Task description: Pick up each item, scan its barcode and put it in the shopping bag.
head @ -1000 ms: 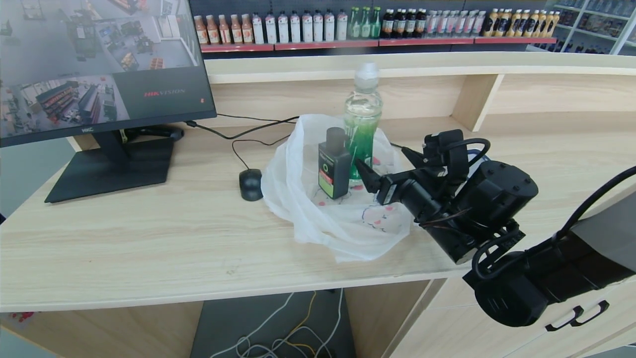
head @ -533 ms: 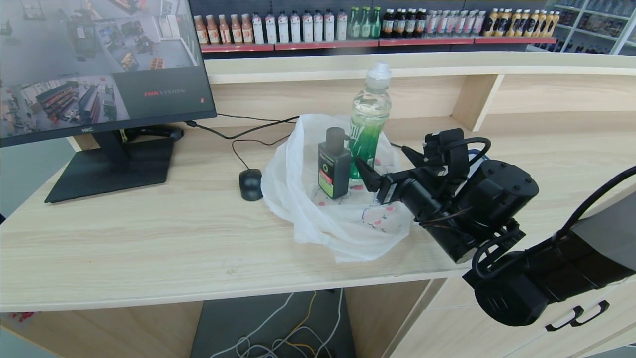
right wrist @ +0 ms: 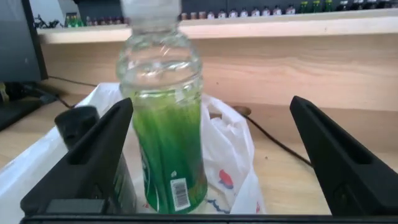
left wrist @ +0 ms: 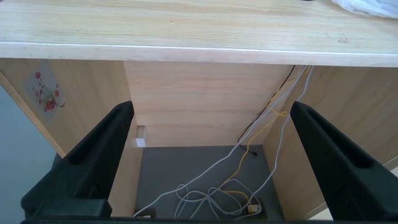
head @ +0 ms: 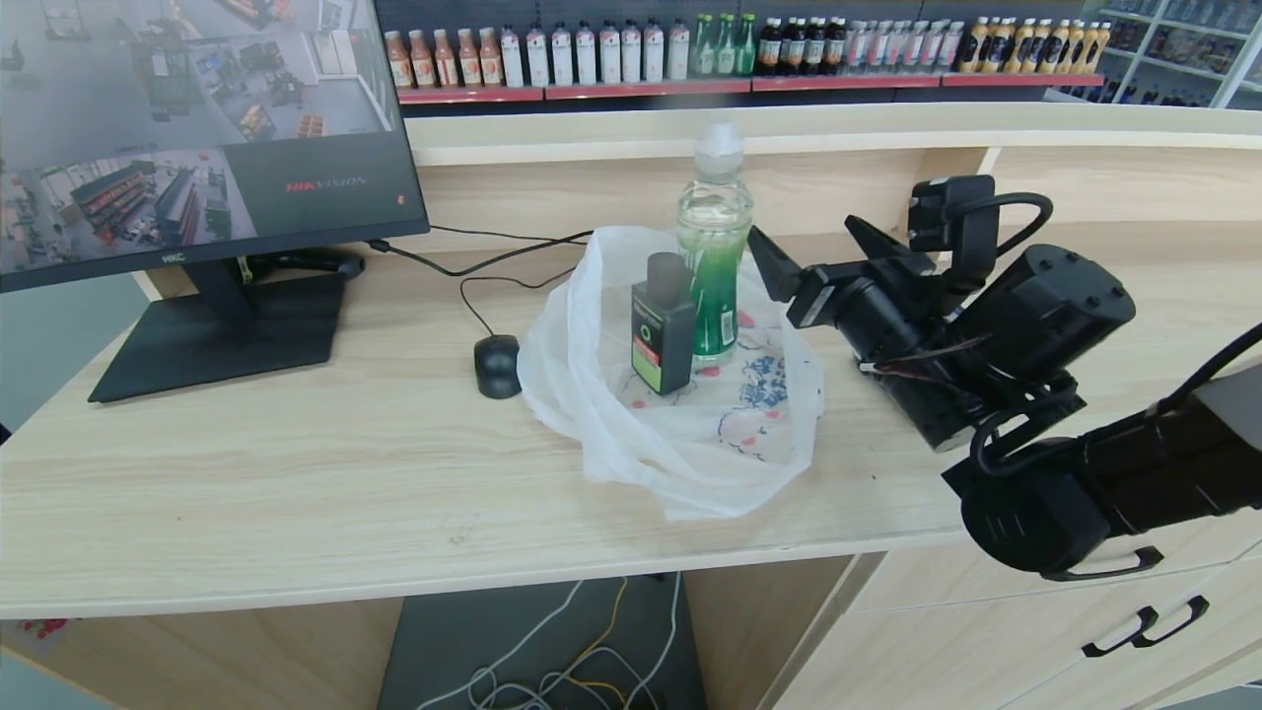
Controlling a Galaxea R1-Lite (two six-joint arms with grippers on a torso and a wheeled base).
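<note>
1. Head view: shopping bag (head: 690, 434), white plastic with a coloured print, lies open on the worktop (head: 296, 473), mid-right.
2. Green bottle (head: 712, 266) stands upright inside the bag. It has a pale cap, a clear top part and green liquid below.
3. Dark pump bottle (head: 662, 330) also stands upright in the bag, just beside the green bottle on the robot's left.
4. Right hand (head: 808, 242) hangs above the bag's right side, level with the green bottle. Its fingers are spread and pinch nothing, and the nearer fingertip is just beside the bottle.
5. Right wrist view: right hand (right wrist: 211, 102) is spread wide. The green bottle (right wrist: 163, 124) is straight ahead, closer to one finger than to the other.
6. That view gives the barcode (right wrist: 179, 193), a white patch low on the green label. Its digits are too small to read.
7. The pump top (right wrist: 78, 121) of the dark bottle is beside it.
8. Head view gives the dark bottle's front label: a green block with a red band. The text is not legible.
9. Left wrist view: left hand (left wrist: 211, 109) is spread and holds nothing. It sits below the worktop edge, facing loose cables (left wrist: 236, 180).
10. The same view shows a small flower sticker (left wrist: 42, 90) on the side panel.
11. Head view, robot's left: monitor (head: 187, 128) with a camera-feed grid, mouse (head: 497, 365) near the bag.
12. Shelf of bottles (head: 739, 44) sits behind the worktop.
</note>
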